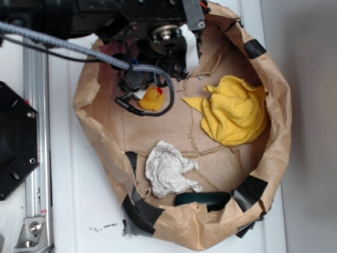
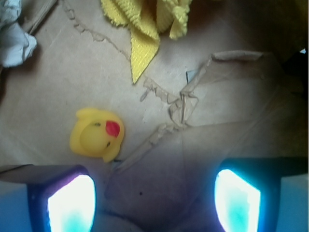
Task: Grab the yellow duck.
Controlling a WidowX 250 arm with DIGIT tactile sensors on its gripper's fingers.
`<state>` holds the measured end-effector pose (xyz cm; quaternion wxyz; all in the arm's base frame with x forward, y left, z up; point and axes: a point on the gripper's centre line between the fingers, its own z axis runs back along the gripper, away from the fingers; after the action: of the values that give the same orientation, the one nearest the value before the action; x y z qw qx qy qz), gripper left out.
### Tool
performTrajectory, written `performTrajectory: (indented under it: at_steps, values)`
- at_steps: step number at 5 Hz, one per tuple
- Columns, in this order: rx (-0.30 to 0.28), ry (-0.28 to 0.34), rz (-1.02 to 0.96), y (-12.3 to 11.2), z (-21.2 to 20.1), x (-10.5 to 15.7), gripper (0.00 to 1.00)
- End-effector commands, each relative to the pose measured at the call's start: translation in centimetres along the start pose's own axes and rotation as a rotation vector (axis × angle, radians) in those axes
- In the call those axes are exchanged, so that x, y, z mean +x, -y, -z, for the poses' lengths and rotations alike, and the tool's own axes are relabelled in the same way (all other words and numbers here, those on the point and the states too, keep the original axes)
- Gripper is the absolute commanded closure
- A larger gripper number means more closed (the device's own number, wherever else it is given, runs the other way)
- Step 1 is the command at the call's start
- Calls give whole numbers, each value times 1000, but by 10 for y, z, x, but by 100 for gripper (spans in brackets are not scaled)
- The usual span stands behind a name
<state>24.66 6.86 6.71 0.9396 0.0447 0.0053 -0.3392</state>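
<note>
Duck (image 2: 96,134) first: on my wrist feed it is a small, glossy yellow toy with a rounded body and a red-orange beak, lying on the brown paper floor of the bin. On the exterior feed I see the duck (image 1: 151,99) near the bin's upper-left wall, partly ringed by a grey cable (image 1: 158,89) hanging from the arm.

My claw (image 2: 153,200) is spread wide. Both fingers (image 2: 71,203) glow at the bottom of the wrist feed, well apart, with bare paper between them. The duck sits just above the left-hand finger in that feed, not between the two and not touching either, as far as I can tell. From outside, the claw (image 1: 131,89) is mostly hidden under the black arm body, so I judge its state from the wrist feed alone.

Elsewhere in the bin (image 1: 279,142): a yellow cloth (image 1: 237,110) is bunched against the right wall, one corner pointing toward the duck, and a white paper wad (image 1: 168,168) lies near the bottom rim. Black tape (image 1: 253,190) patches the bin's wall.
</note>
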Motion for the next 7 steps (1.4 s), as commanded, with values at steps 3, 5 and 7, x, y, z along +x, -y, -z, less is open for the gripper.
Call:
performTrajectory:
  at_steps: [3,5,7]
  values:
    - [-29,77,-83,2,0,17,0]
    - [15,81,-82,4,1,14,0]
    - [17,80,-91,-2,0,13,0]
